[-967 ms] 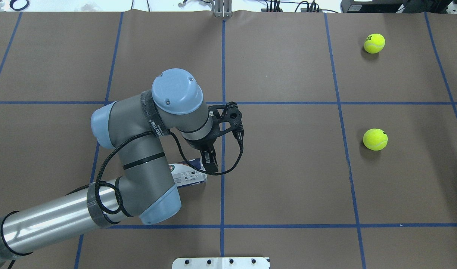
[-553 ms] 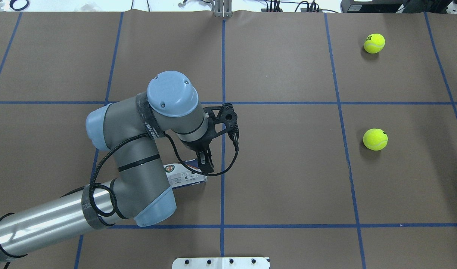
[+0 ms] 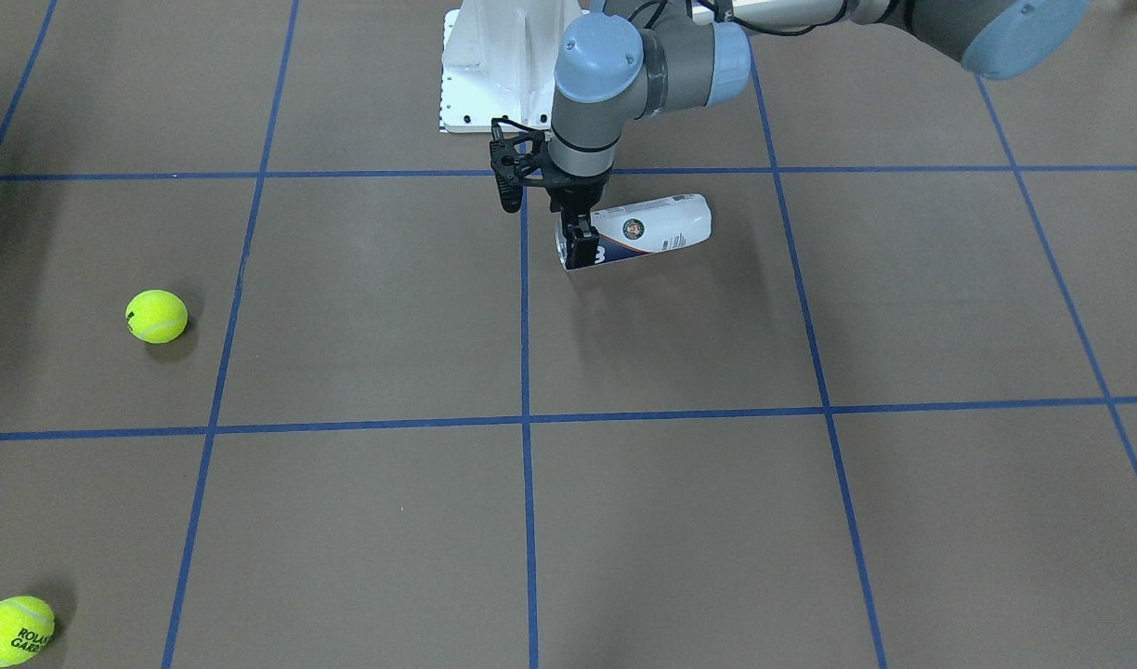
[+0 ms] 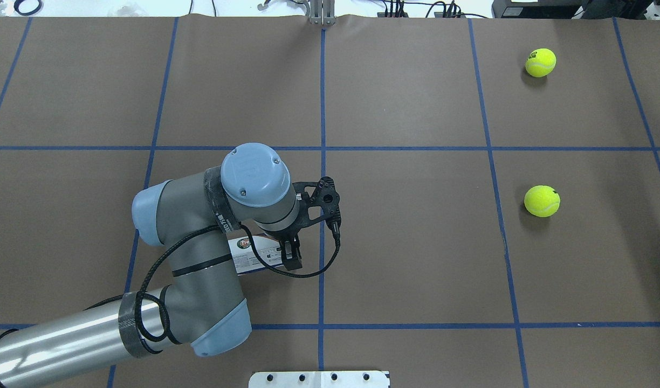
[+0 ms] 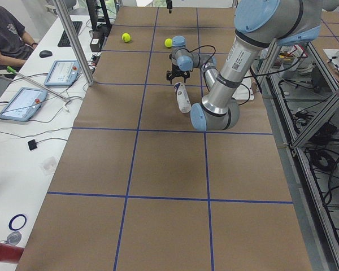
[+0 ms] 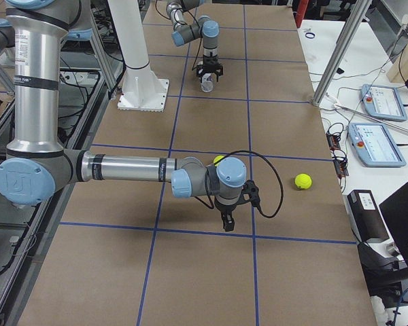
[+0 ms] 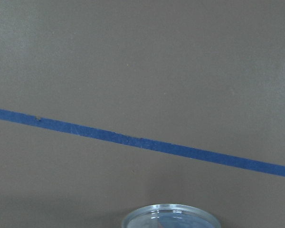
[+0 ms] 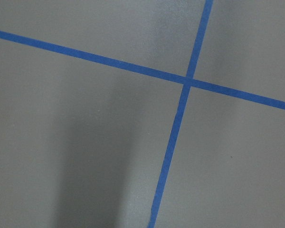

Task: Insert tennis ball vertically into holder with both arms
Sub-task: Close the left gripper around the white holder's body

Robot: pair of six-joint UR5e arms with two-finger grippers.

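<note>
The holder [image 3: 657,228] [image 4: 254,254], a clear can with a white and navy label, lies on its side near the table's middle line. My left gripper [image 3: 582,245] [image 4: 291,257] points straight down over the holder's open end. One finger stands in front of the can and the other is hidden behind it; the gripper looks open. The can's rim [image 7: 168,216] shows at the bottom of the left wrist view. Two tennis balls [image 4: 542,201] [image 4: 540,62] rest far to the right. My right gripper [image 6: 228,223] hangs above the table; I cannot tell whether it is open or shut.
The white pedestal base [image 3: 503,74] stands at the robot's side of the table. Blue tape lines [image 8: 185,83] grid the brown table cover. Beyond the far edge are a desk with tablets [image 5: 22,101], a metal post [image 5: 73,39] and a seated person [image 5: 5,34].
My left arm has swung back toward the robot and lowered, bringing its gripper from just past the holder's open end down over that end. The holder and balls have stayed put.
</note>
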